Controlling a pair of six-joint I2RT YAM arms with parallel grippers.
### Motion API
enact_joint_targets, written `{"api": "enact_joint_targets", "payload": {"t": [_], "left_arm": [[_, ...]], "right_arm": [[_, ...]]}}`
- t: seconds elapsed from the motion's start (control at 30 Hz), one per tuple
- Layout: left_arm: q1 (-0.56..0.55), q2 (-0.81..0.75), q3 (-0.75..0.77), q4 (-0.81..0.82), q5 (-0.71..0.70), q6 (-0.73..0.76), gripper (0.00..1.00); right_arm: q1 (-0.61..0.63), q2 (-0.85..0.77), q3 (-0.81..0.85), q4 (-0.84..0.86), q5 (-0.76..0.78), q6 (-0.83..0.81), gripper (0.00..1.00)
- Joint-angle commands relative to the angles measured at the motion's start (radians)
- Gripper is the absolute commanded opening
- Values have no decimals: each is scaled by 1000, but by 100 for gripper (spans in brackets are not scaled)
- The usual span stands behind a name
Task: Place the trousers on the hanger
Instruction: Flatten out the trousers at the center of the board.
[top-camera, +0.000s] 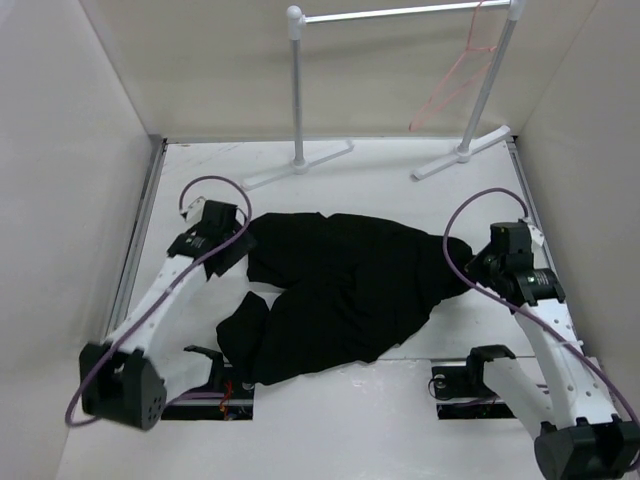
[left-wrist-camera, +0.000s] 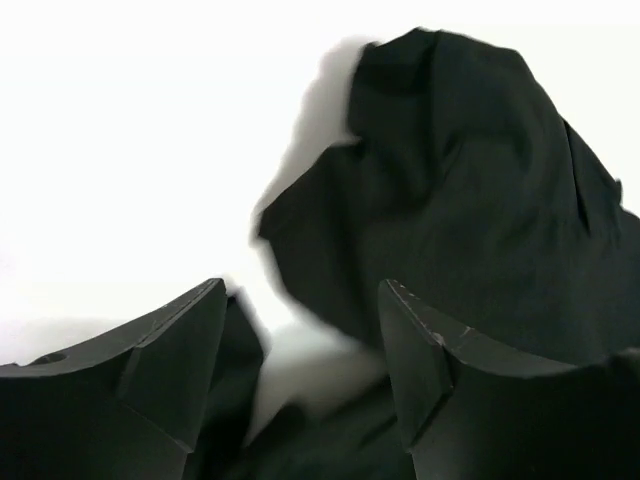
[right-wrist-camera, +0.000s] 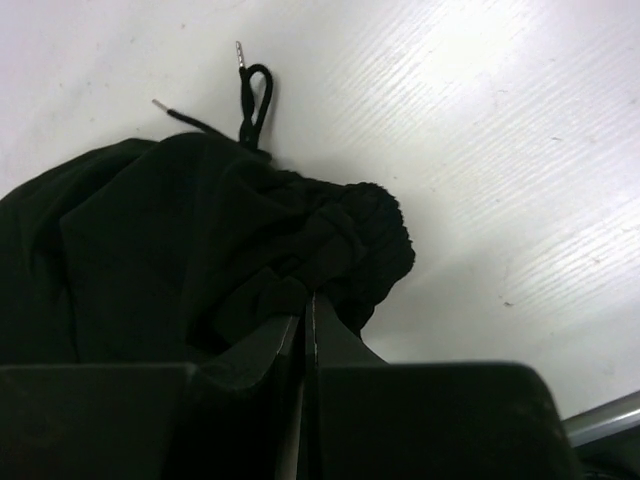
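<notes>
The black trousers (top-camera: 340, 290) lie crumpled across the middle of the white table. The pink-red wire hanger (top-camera: 455, 80) hangs from the rail at the back right, far from both grippers. My left gripper (top-camera: 225, 250) is at the trousers' left end. In the left wrist view it (left-wrist-camera: 305, 330) is open, with cloth (left-wrist-camera: 460, 200) and bare table between and beyond the fingers. My right gripper (top-camera: 470, 265) is at the trousers' right end. In the right wrist view it (right-wrist-camera: 308, 300) is shut on the bunched waistband (right-wrist-camera: 340, 240), with the drawstring (right-wrist-camera: 250, 95) lying on the table beyond.
A white and metal clothes rail (top-camera: 400, 12) stands at the back on two posts with long feet (top-camera: 300, 165). White walls enclose the table on the left, right and back. Two black mounts sit at the near edge.
</notes>
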Motion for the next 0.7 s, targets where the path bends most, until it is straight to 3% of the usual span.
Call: {"api": "enact_joint_targets", "payload": {"t": [0.0, 0.1, 0.2, 0.27, 0.33, 0.37, 0.43, 0.53, 0.67], "left_arm": [[18, 145, -20, 296, 79, 37, 61], [52, 295, -8, 437, 195, 45, 62], [53, 423, 20, 456, 188, 43, 60], [49, 474, 33, 465, 159, 48, 46], [53, 486, 47, 470, 138, 54, 20], [58, 465, 53, 459, 128, 48, 10], [76, 372, 79, 415, 102, 48, 4], [99, 192, 202, 239, 26, 83, 2], [112, 61, 499, -53, -48, 179, 2]], "right_arm": [[55, -18, -19, 92, -7, -12, 8], [129, -20, -45, 108, -24, 1, 8], [170, -38, -62, 112, -15, 13, 8], [173, -53, -73, 119, -16, 22, 8], [173, -57, -80, 129, -24, 19, 7], [172, -57, -84, 132, -26, 18, 7], [167, -54, -87, 143, -21, 15, 6], [157, -41, -94, 166, -16, 13, 5], [147, -12, -96, 201, -18, 11, 5]]}}
